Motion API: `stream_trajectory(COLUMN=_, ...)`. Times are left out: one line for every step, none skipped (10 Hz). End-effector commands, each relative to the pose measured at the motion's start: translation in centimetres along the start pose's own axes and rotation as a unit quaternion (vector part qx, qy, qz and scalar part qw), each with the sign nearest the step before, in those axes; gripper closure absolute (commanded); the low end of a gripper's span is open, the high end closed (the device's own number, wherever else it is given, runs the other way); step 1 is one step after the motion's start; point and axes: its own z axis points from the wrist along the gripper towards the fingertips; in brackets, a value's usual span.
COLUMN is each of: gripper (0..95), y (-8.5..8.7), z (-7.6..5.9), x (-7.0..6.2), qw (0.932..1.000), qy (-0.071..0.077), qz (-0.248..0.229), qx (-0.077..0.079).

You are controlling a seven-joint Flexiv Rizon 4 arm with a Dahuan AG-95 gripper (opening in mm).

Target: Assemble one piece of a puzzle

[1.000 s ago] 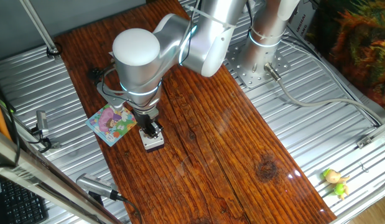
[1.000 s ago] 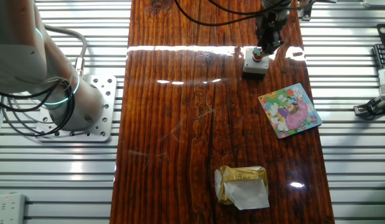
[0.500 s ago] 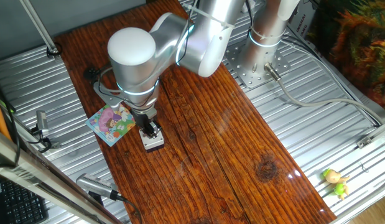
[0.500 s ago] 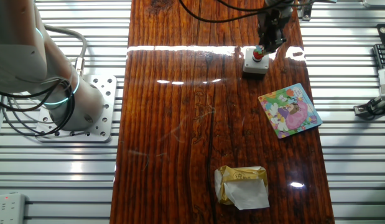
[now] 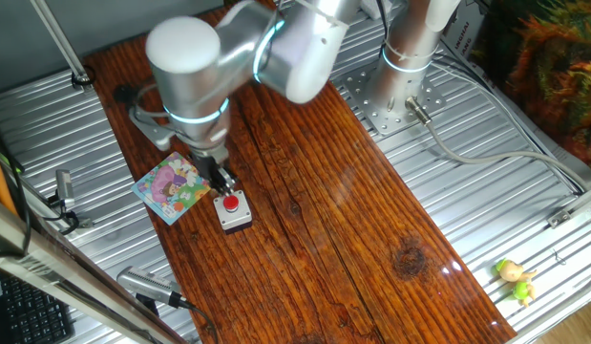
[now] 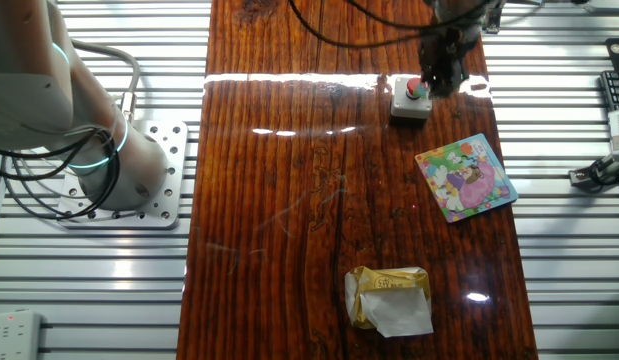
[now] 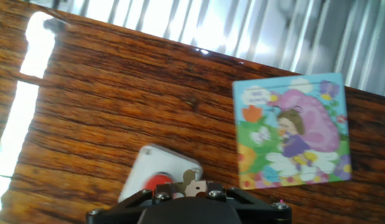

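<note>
The gripper (image 5: 221,180), clenched on the piece (image 7: 192,180), hangs just above the box (image 5: 234,211) between it and the puzzle (image 5: 171,187).

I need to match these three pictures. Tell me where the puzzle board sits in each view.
One fixed view: the puzzle lies at left of centre, near the wooden table's edge.
The other fixed view: the puzzle lies at right, at about centre height.
Hand view: the puzzle lies in the right half.
Shared landmark: the grey box with a red button beside it.
</note>
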Motion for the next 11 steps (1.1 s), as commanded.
stream_trajectory(gripper=95.0, y=-0.7, z=0.1, x=-0.1, qw=1.0, qy=0.001, qz=-0.001, qx=-0.001)
stream_trajectory(gripper=95.0, y=-1.9, z=0.3, x=-0.5, qw=1.0, qy=0.001, qz=-0.003, qx=-0.001)
stream_trajectory(gripper=95.0, y=-2.4, z=0.5, x=-0.7, qw=1.0, qy=0.001, qz=-0.003, qx=-0.003)
stream_trajectory(gripper=95.0, y=-2.9, z=0.8, x=-0.9, qw=1.0, qy=0.0, qz=-0.004, qx=-0.001)
stream_trajectory(gripper=95.0, y=-3.2, z=1.1, x=-0.9, qw=1.0, qy=-0.001, qz=-0.005, qx=-0.001)
stream_trajectory(gripper=95.0, y=-3.6, z=1.6, x=-1.0, qw=1.0, qy=-0.001, qz=-0.005, qx=0.001)
stream_trajectory(gripper=95.0, y=-3.9, z=2.1, x=-1.0, qw=1.0, qy=-0.001, qz=-0.004, qx=0.002)
stream_trajectory(gripper=95.0, y=-4.1, z=2.6, x=-0.9, qw=1.0, qy=-0.003, qz=-0.006, qx=0.004)
stream_trajectory(gripper=95.0, y=-4.4, z=3.0, x=-0.7, qw=0.9999, qy=-0.005, qz=-0.007, qx=0.005)
stream_trajectory(gripper=95.0, y=-4.5, z=3.1, x=-0.7, qw=0.9999, qy=-0.005, qz=-0.009, qx=0.007)
stream_trajectory(gripper=95.0, y=-4.6, z=3.1, x=-0.6, qw=0.9999, qy=-0.005, qz=-0.011, qx=0.009)
